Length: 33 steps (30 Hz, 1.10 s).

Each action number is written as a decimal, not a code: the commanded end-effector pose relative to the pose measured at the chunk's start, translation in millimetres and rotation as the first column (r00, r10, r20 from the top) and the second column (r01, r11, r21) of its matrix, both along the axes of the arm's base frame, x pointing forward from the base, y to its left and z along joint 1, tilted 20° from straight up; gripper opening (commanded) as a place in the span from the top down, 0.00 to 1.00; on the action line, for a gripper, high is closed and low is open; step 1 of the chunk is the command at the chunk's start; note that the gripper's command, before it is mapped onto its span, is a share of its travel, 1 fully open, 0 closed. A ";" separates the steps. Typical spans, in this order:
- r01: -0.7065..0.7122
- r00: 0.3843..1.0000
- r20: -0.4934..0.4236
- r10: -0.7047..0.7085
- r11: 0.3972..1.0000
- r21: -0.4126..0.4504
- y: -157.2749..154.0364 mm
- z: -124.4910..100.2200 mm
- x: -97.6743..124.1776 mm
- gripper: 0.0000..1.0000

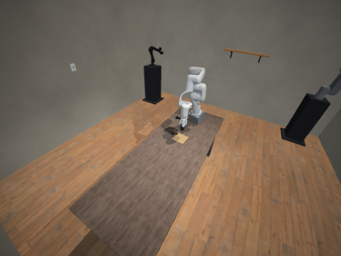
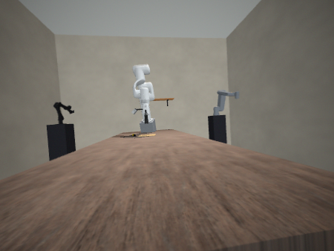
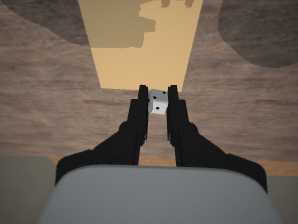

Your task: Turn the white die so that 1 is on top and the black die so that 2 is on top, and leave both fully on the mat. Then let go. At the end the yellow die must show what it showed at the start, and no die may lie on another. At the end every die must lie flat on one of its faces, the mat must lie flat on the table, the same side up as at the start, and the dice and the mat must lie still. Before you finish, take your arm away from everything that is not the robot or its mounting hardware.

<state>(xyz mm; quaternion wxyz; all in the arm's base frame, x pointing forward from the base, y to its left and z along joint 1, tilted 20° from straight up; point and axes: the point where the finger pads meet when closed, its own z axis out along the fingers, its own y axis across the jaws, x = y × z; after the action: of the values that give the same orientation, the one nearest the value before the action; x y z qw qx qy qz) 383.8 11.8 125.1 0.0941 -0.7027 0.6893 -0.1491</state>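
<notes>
White die [image 3: 158, 102] pinched between the gripper's [image 1: 182, 128] [image 2: 146, 120] [image 3: 158, 90] fingers, center of the wrist frame, at the near edge of the tan mat [image 1: 180, 138] [image 2: 148, 135] [image 3: 135, 70], which fills upper center.

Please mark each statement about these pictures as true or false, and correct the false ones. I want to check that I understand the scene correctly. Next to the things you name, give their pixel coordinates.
1. The tool [image 1: 182, 129] [image 2: 146, 119] [image 3: 157, 97] has the white die [image 3: 159, 102] between its fingers. True.
2. The mat [image 1: 180, 138] [image 2: 149, 135] [image 3: 130, 72] is bright blue. False: it is tan-yellow.
3. A shadow falls on part of the mat. True.
4. The wooden rail [image 1: 246, 52] [image 2: 164, 99] lies on the floor. False: it is fixed to the wall.
5. The white die has already been released on the mat. False: it is held in the tool.
</notes>
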 end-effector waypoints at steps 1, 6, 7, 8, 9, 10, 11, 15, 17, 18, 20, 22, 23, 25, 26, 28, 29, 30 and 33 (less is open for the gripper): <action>0.000 1.000 0.003 0.000 1.000 0.000 -0.4 -4.3 3.0 0.89; 0.000 1.000 0.003 0.000 1.000 0.000 -2.2 -25.7 10.9 0.89; 0.000 1.000 0.003 0.000 1.000 0.000 -2.7 -31.4 13.0 0.89; 0.000 1.000 0.003 0.000 1.000 0.000 -3.2 -37.4 15.3 0.89; 0.000 1.000 0.003 0.000 1.000 0.000 -3.7 -43.3 17.4 0.89; 0.000 1.000 0.003 0.000 1.000 0.000 -4.1 -48.6 19.4 0.89; 0.000 1.000 0.003 0.000 1.000 0.000 -4.5 -53.4 21.2 0.89; 0.000 1.000 0.003 0.000 1.000 0.000 -5.5 -65.1 25.5 0.89; 0.000 1.000 0.003 0.000 1.000 0.000 -5.8 -68.4 26.7 0.89; 0.000 1.000 0.003 0.000 1.000 0.000 -6.0 -71.2 27.8 0.89; 0.000 1.000 0.003 0.000 1.000 0.000 -6.4 -76.0 29.6 0.89; 0.000 1.000 0.003 0.000 1.000 0.000 -6.7 -79.8 31.0 0.89; 0.000 1.000 0.003 0.000 1.000 0.000 -6.9 -81.4 31.5 0.89; 0.000 1.000 0.003 0.000 1.000 0.000 -7.1 -83.7 32.4 0.89; 0.000 1.000 0.003 0.000 1.000 0.000 -7.1 -84.6 32.7 0.89; 0.000 1.000 0.003 0.000 1.000 0.000 -7.2 -85.7 33.1 0.89; 0.000 1.000 0.003 0.000 1.000 0.000 -7.2 -86.0 33.2 0.89; 0.000 1.000 0.003 0.000 1.000 0.000 -7.3 -86.2 33.3 0.89; 0.000 1.000 0.003 0.000 1.000 0.000 -7.3 -86.3 33.3 0.89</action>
<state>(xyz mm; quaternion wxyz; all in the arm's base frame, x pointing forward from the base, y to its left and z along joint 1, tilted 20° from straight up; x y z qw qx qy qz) 415.7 4.5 38.8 0.0951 -0.7042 0.6892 -0.1414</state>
